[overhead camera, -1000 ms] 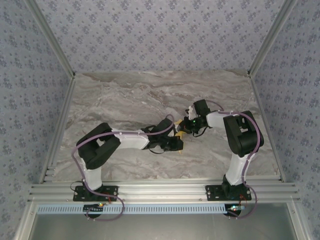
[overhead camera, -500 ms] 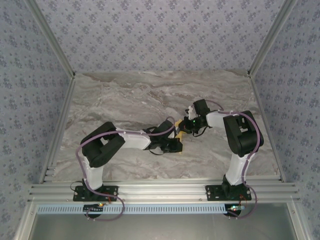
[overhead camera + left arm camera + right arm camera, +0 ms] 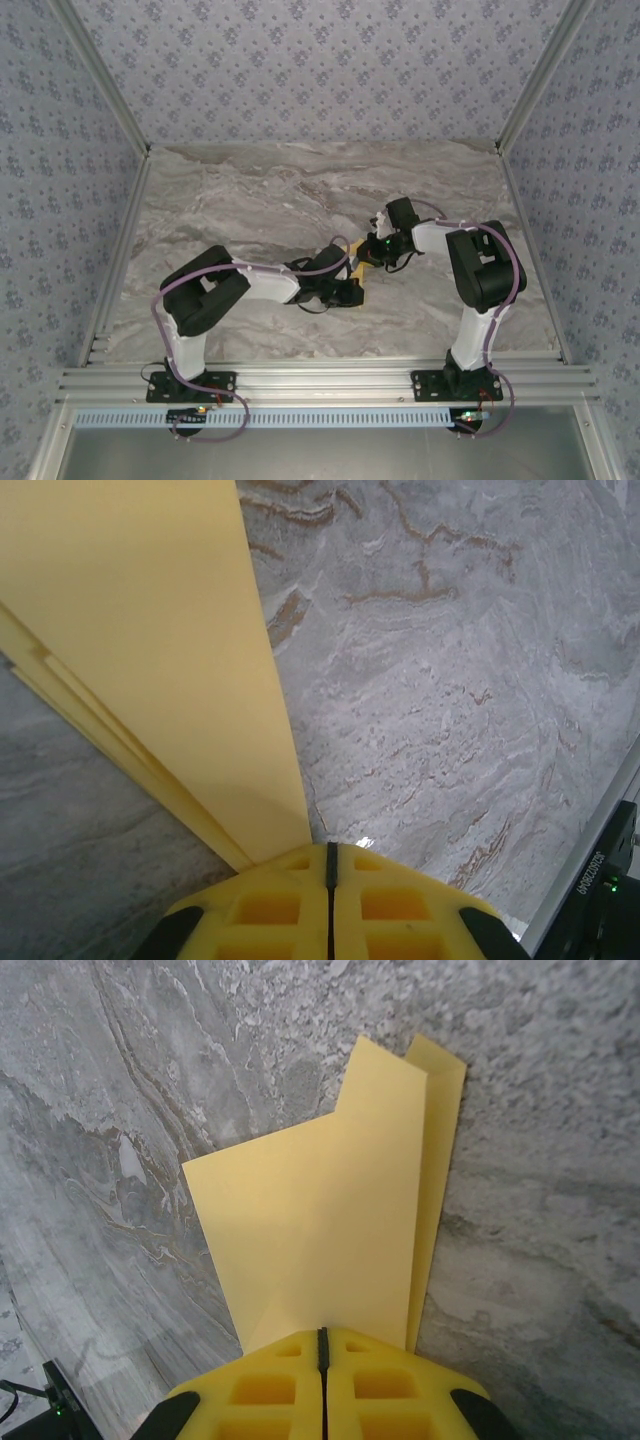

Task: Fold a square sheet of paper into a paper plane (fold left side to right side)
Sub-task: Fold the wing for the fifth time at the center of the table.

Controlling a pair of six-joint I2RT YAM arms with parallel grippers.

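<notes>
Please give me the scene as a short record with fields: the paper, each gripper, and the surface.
paper: folded yellow-orange paper sheet, several layers, stepped outline at the far end, not a finished dart
left gripper: left gripper shut, pressing at a narrow end of the paper
right gripper: right gripper shut, pinching the paper's near edge
surface: grey marble-pattern table
paper flat or lifted: cannot tell

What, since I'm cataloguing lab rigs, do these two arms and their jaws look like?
Both the left arm and right arm have black joint housings, white links and lilac cables looped alongside. The left gripper and right gripper have yellow jaws with square recesses. A green light glows on the right wrist.
</notes>
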